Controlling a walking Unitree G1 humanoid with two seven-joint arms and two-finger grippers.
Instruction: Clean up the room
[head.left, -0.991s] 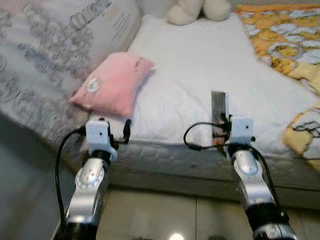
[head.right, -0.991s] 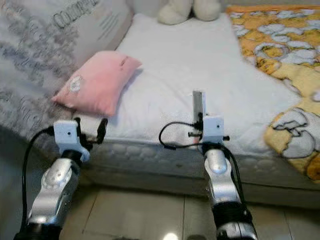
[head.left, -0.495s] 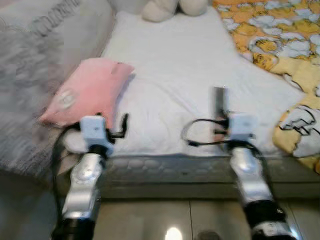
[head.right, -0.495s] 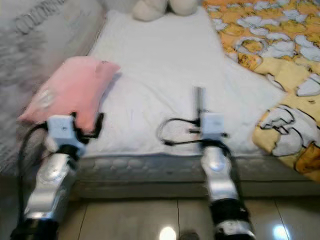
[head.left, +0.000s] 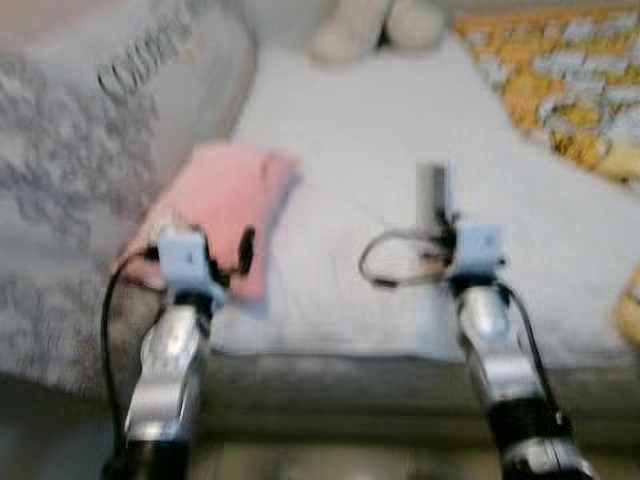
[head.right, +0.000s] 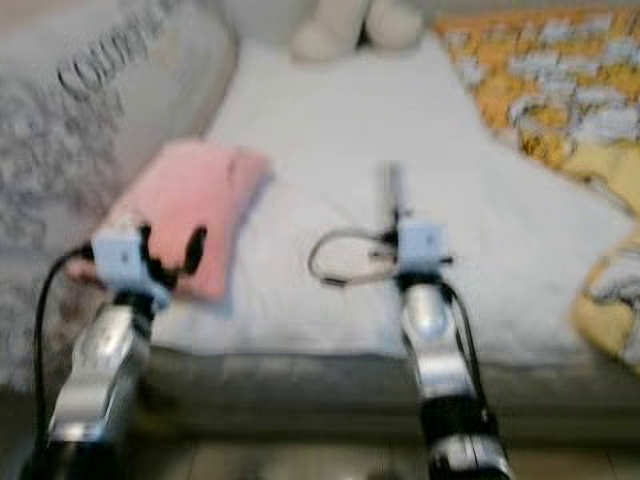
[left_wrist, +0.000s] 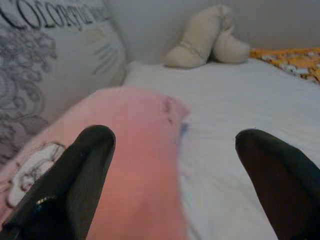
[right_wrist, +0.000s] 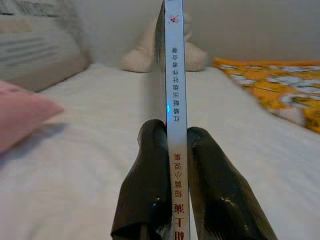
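The right hand (right_wrist: 170, 150) pinches a thin book (right_wrist: 173, 75) by its near end above the near edge of the bed (head.left: 400, 130), stiff, light, likely slippery, while the left hand (left_wrist: 175, 165) gapes open before the soft pink pillow (left_wrist: 135, 150).

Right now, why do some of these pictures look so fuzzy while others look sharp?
Both eye views are smeared by motion: the soft pink pillow and the orange patterned blanket lose their edges. The right wrist view is crisp on the thin white book pinched between black fingers; the left wrist view is fairly sharp, its open fingers dark.
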